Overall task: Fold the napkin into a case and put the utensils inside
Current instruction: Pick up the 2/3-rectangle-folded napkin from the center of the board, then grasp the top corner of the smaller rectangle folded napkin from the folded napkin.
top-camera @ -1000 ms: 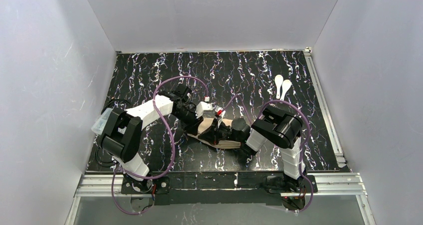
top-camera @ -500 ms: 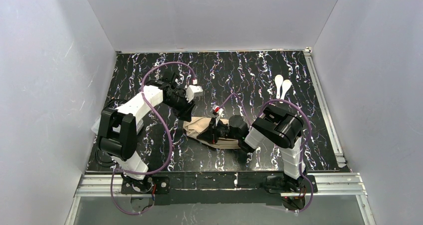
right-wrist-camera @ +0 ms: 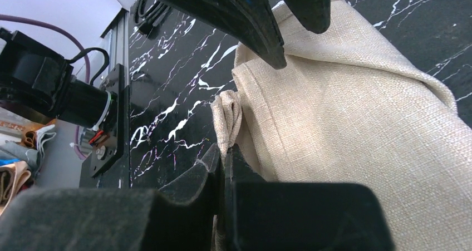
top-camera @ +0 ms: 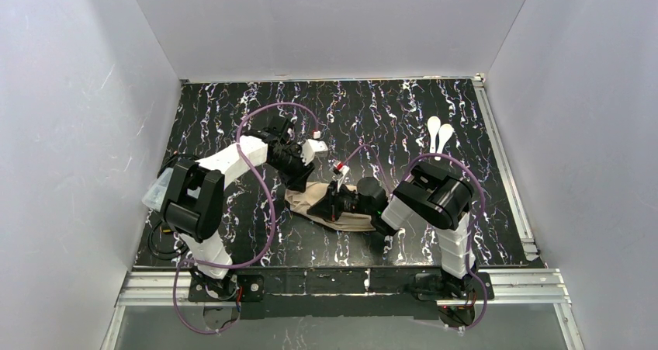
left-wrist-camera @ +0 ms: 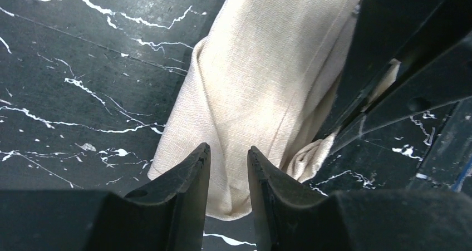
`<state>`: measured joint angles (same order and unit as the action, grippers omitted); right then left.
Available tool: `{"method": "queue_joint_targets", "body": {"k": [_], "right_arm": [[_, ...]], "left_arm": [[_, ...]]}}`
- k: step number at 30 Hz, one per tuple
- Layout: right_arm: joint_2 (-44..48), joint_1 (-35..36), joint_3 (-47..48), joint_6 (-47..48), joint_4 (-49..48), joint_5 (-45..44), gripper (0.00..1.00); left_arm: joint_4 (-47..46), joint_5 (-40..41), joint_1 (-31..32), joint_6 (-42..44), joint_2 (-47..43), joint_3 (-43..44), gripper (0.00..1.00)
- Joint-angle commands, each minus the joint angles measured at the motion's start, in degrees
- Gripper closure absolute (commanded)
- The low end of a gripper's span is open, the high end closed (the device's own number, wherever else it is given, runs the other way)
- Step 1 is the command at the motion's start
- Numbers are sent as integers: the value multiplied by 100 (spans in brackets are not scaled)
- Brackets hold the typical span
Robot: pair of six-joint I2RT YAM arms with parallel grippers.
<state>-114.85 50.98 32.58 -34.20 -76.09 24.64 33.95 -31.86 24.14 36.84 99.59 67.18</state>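
Back from its retreat, the left hand (left-wrist-camera: 228, 151), narrowly parted, hangs over the beige-tan folded cloth napkin (left-wrist-camera: 261, 78) whose bunched edge the right hand (right-wrist-camera: 224, 153) pinches; it should grip one layer squarely.

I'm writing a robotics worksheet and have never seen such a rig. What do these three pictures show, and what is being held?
This is a robot with two arms bolted to a black marbled table. The wide picture looks down from above and behind: left arm on the left, right arm on the right. The other two come from a camera on each wrist, looking past its own jaws. A beige napkin, partly folded, lies between the arms. The right jaws are shut on a bunched edge of it; the left jaws, slightly open, point down at it and grip nothing. Two white spoons lie at the far right, away from both arms.
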Motion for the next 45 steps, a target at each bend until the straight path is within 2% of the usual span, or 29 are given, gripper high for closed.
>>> {"method": "queue_joint_targets", "body": {"k": [1,13,20,28,31,37,45], "right_arm": [[137,-50,93,-252,-214,102,99],[236,-66,150,-492,144,112,99],[491,-295,148,-772,487,179,99],[512,-341,302,-930,845,282,99],[402,-338,422,-990,1016,310,99],[230,-401,624,-1028,1703,275,99],[38,-468,697,-1050,2087,327,99]], "left_arm": [[-230,297,9,106,-89,-274,72],[-404,444,242,260,39,-366,72],[-223,391,367,530,-74,-415,69],[-626,851,381,503,-48,-579,84],[-637,801,381,424,-54,-546,100],[-557,629,381,228,-62,-381,100],[-320,455,381,119,-91,-162,100]]}}
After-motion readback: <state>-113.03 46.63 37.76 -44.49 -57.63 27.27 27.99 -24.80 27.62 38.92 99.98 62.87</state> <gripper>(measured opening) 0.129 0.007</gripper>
